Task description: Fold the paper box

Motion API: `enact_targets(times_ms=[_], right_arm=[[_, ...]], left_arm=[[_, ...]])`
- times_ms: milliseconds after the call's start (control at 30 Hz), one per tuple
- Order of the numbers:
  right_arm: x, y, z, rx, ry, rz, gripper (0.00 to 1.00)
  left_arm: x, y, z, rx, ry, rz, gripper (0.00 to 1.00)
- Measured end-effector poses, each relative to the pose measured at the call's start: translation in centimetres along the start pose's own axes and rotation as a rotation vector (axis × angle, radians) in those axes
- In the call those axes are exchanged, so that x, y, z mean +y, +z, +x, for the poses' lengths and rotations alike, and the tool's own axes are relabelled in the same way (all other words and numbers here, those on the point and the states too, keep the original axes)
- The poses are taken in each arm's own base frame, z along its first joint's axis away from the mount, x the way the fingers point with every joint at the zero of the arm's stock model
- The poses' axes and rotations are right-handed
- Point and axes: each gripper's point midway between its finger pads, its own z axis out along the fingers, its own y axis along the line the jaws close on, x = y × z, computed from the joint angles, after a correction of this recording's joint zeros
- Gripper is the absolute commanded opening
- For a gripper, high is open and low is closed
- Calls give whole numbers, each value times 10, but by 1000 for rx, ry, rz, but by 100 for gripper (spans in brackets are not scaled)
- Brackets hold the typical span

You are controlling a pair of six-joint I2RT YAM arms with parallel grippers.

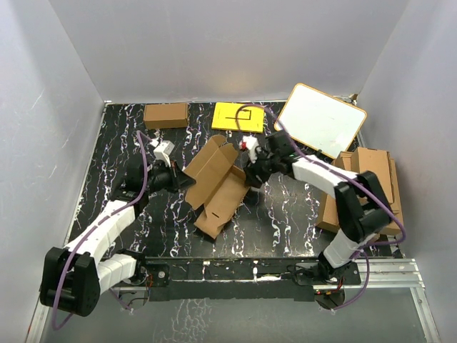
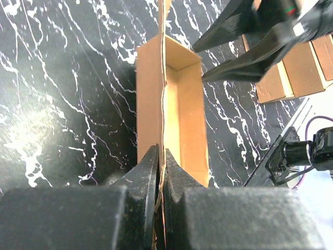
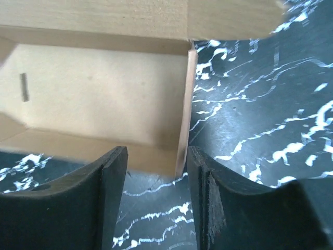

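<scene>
Left wrist view: the left fingers point(image 2: 147, 174) pinch a thin wall of the paper box point(image 2: 182, 104), mid counter point(image 2: 62, 78); the right fingers point(image 3: 208, 182) stand parted at its corner.

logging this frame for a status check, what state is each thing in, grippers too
paper box, part-formed, top open, flaps not tucked
left gripper, shut on a thin wall of the paper box
right gripper, open, jaws either side of the box's end wall edge
small carton, closed, lying flat
yellow sheet, lying flat
cardboard pile, stacked flat
whiteboard, blank, one edge over the cardboard pile
</scene>
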Motion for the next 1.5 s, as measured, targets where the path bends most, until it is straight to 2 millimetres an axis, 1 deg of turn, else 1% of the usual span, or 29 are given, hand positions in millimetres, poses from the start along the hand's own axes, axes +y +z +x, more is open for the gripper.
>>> enact_targets(times_ms=[67, 167, 233, 300, 400, 433, 533, 633, 733, 900, 967, 1033, 1067, 1167, 1300, 1400, 1500], right_arm=[[-3, -23, -16, -90, 12, -34, 57], [-8, -65, -39, -236, 17, -67, 61], [-10, -89, -47, -326, 16, -81, 61], [-5, -104, -48, -396, 13, -114, 62], [7, -110, -42, -451, 21, -182, 66], [11, -111, -38, -463, 31, -208, 70], [18, -119, -36, -502, 27, -265, 83], [19, -133, -43, -544, -15, -267, 98], [17, -148, -58, -574, -94, -251, 99], [12, -178, -101, -611, -243, -234, 99], [12, -187, -115, -615, -289, -232, 99], [12, -191, -127, -607, -332, -235, 99], [13, -189, -132, -598, -348, -245, 99], [22, -175, -136, -552, -361, -301, 99], [38, -152, -122, -469, -314, -371, 99], [47, -142, -114, -420, -298, -394, 93], [57, -138, -111, -391, -298, -415, 85]], left_arm=[[-5, -3, -8, -14, 47, 9, 0], [-14, -8, -21, -31, 124, 27, 0], [-19, -11, -29, -38, 170, 40, 0], [-26, -14, -37, -40, 218, 57, 0], [-36, -17, -46, -33, 288, 96, 0], [-40, -18, -48, -27, 313, 114, 0], [-50, -19, -53, 1, 375, 166, 0], [-57, -21, -51, 40, 419, 218, 0], [-61, -21, -50, 70, 450, 255, 0], [-67, -20, -48, 108, 497, 291, 0], [-70, -20, -47, 118, 517, 302, 0], [-74, -19, -45, 129, 542, 317, 0], [-76, -18, -43, 135, 553, 325, 0], [-83, -16, -38, 154, 586, 350, 0], [-89, -11, -33, 178, 629, 364, 0], [-93, -9, -31, 193, 657, 366, 0], [-94, -7, -31, 200, 678, 363, 0]])
